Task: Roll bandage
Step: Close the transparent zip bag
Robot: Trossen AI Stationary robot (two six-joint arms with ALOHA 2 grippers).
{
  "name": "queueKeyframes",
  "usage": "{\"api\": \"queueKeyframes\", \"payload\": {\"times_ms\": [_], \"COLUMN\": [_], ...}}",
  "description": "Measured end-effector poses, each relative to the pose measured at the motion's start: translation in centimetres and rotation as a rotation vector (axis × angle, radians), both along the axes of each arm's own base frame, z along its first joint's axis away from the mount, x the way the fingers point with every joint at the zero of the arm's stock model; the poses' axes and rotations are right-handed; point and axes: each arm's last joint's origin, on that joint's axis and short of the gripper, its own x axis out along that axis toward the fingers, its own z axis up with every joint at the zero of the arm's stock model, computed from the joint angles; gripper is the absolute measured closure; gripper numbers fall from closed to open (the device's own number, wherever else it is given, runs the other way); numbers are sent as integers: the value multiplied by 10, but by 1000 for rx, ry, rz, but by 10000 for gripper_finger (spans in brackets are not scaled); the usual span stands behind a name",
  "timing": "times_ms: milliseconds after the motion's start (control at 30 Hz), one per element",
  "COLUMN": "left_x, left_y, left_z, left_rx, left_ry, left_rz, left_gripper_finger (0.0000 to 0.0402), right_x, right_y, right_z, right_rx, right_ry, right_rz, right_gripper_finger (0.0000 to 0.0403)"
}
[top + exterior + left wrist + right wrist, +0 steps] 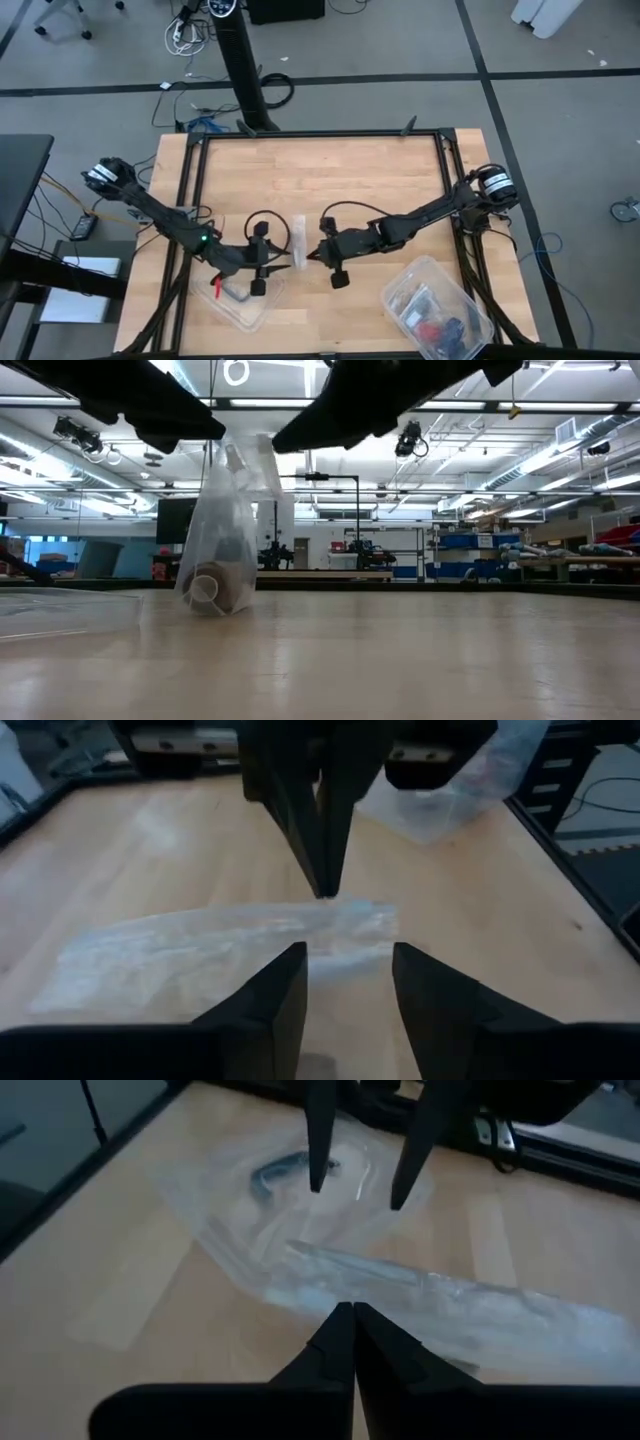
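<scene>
A clear plastic bag (298, 240) stands between my two grippers near the table's middle. In the low view the bag (235, 510) hangs upright, with the brown bandage roll (212, 590) in its bottom, which rests on the table. My right gripper (352, 1315) is shut on the bag. My left gripper (345, 965) is open and faces it, its fingers to the left of the bag's upper edge (345, 925) without visibly touching it. My right gripper pinches the clear bag's upper edge (330, 905) between its two shut fingers. The fingers come from the table's right side, slanting down. The bag hangs below the fingers, with its bottom and the roll on the table.
A clear plastic tray (245, 300) with a black and red piece lies under my left arm near the front edge. A clear tub (435, 310) of small items stands at the front right. A black metal frame (320, 135) runs around the table.
</scene>
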Motion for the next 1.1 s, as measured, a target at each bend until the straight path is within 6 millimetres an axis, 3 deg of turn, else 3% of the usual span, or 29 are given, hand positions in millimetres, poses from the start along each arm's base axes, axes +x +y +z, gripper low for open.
{"api": "queueKeyframes", "payload": {"times_ms": [267,500,667,833,1100], "left_x": [-6,-8,-8,-7,-8], "left_y": [-9,-10,-9,-8,-9], "left_z": [0,-2,-1,0,-1], "left_rx": [-40,-31,-22,-17,-25], "left_ry": [55,69,57,49,63], "left_rz": [17,38,64,71,50], "left_gripper_finger": [248,248,248,248,248], "right_x": [2,-21,-7,8,14], "right_y": [-1,2,1,-4,-13], "right_z": [3,0,-11,-10,-2], "right_rx": [26,-22,34,90,115], "right_ry": [-16,185,125,13,-70], "right_rz": [18,-74,-20,1,-11], "right_gripper_finger": [400,397,401,399,401]}}
